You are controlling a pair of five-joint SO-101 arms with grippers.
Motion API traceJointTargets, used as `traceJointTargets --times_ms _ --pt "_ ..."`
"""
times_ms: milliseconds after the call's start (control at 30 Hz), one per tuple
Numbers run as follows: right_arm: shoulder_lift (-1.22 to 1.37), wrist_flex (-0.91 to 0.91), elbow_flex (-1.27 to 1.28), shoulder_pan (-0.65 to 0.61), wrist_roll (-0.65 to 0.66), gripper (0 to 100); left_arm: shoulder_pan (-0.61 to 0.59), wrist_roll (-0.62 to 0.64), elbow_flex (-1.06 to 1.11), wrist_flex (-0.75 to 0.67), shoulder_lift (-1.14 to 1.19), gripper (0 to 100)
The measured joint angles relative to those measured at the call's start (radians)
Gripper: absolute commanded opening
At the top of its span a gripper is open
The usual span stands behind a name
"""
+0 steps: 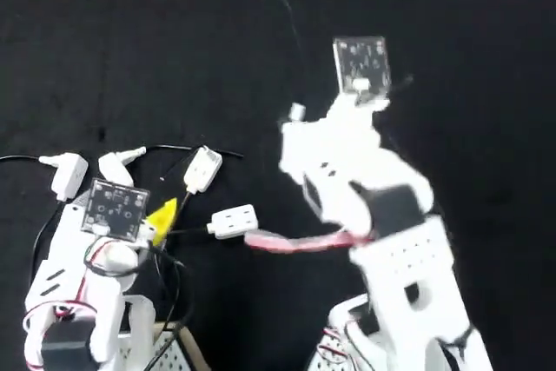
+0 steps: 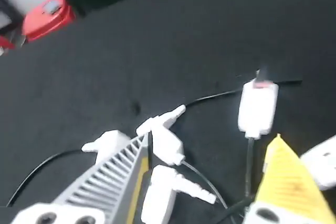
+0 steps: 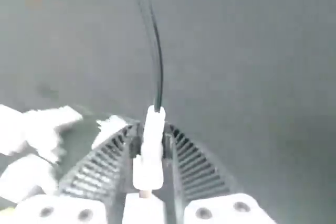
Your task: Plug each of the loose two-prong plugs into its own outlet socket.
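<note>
My right gripper is shut on a white two-prong plug whose black cable runs away over the cloth. From above, this gripper hovers over the middle of the table, away from the other pieces. My left gripper is open at the near left, one grey finger and one yellow finger apart. Between and just beyond them lie white plugs and a white outlet socket. Further white pieces lie around the left gripper.
A black cloth covers the table. Thin black cables loop around the pieces at the near left. A pink-red wire bundle hangs from the right arm. Red objects sit past the far edge.
</note>
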Motion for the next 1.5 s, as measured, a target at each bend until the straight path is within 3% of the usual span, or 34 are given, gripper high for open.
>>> traceJointTargets --times_ms 167,267,367,500,767,1367,1500 --pt "-0.107 -0.422 0.278 -0.155 -0.153 1.1 0.175 0.034 -0.002 0.017 0.000 34" --pt "-0.173 -0.646 0.456 -0.249 -0.178 1.1 0.193 0.052 -0.002 -0.017 0.000 34" --pt "-0.265 -0.738 0.591 -0.348 -0.183 1.1 0.195 0.058 0.020 -0.069 0.000 34" --pt "-0.408 -0.701 0.671 -0.423 -0.184 1.1 0.195 0.069 0.101 -0.141 0.000 34" --pt "-0.628 -0.374 0.672 -0.437 -0.186 1.1 0.084 0.143 0.130 -0.244 0.006 34" --pt "-0.661 -0.146 0.615 -0.496 -0.186 1.1 0.069 0.152 0.130 -0.242 0.008 34" --pt "-0.638 -0.086 0.585 -0.434 -0.152 1.1 0.074 0.126 0.130 -0.198 0.003 34"
